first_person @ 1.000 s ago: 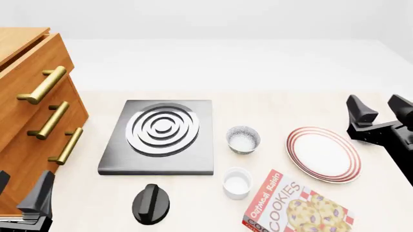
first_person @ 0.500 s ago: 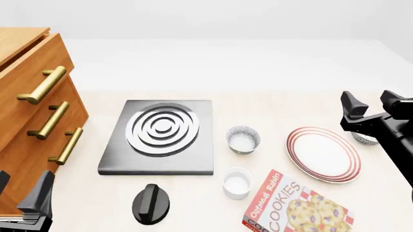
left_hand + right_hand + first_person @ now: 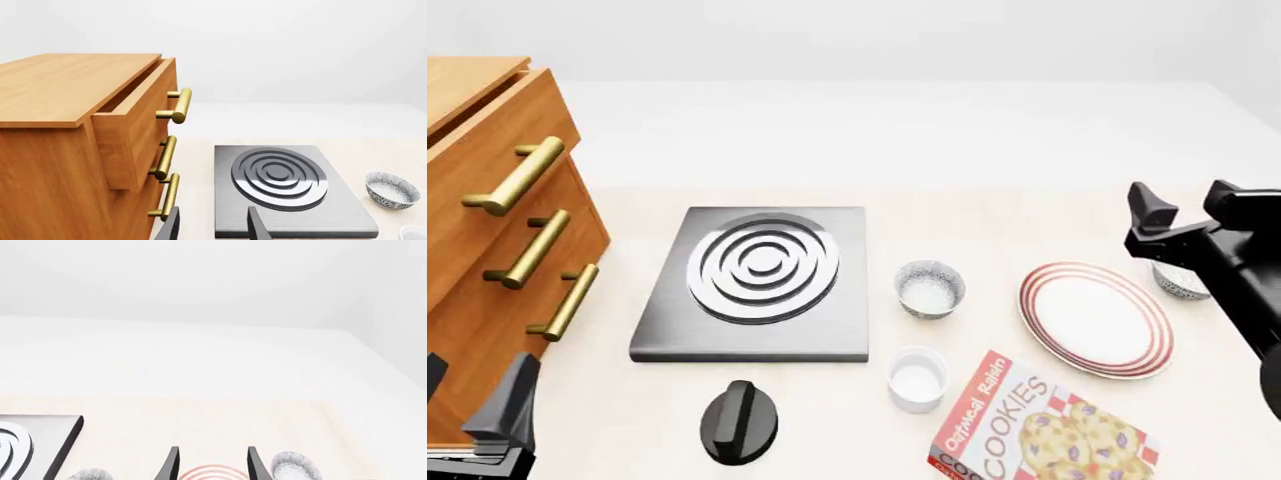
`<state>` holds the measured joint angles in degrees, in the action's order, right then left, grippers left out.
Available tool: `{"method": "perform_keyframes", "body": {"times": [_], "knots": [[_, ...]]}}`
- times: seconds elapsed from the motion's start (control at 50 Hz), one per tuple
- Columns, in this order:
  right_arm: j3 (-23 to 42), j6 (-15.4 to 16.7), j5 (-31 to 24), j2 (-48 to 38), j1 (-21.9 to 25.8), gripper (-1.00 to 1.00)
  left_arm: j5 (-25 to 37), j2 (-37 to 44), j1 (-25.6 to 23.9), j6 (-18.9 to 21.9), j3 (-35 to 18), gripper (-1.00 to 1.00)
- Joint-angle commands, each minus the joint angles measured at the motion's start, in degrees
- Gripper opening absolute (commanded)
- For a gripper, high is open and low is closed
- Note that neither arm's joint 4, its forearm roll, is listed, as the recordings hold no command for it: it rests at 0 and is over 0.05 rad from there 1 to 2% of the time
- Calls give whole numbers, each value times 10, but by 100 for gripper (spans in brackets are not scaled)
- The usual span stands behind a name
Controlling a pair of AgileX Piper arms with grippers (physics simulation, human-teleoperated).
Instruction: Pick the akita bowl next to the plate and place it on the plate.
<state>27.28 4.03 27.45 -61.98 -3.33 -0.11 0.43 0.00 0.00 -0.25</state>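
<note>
Approaching, the right gripper (image 3: pixel 1185 212) hung released short of the akita bowl (image 3: pixel 1180 281) beside the plate (image 3: pixel 1094 318), needing descent over it.

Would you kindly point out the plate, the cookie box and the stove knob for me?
plate (image 3: pixel 1094 318), front view, bare white centre.
cookie box (image 3: pixel 1034 428), front view, printed red top face.
stove knob (image 3: pixel 738 421), front view, raised black grip.

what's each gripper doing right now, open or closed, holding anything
Left gripper: open, holding nothing, near the drawer cabinet.
Right gripper: open, holding nothing, above the table by the plate.
</note>
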Motion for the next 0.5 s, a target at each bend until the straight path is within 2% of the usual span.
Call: {"method": "perform_keyframes", "body": {"times": [0.02,0.5], "knots": [[9,5,14,-31,-11,100,0,0,0,0,0,100],[33,19,29,-88,-27,100,0,0,0,0,0,100]]}}
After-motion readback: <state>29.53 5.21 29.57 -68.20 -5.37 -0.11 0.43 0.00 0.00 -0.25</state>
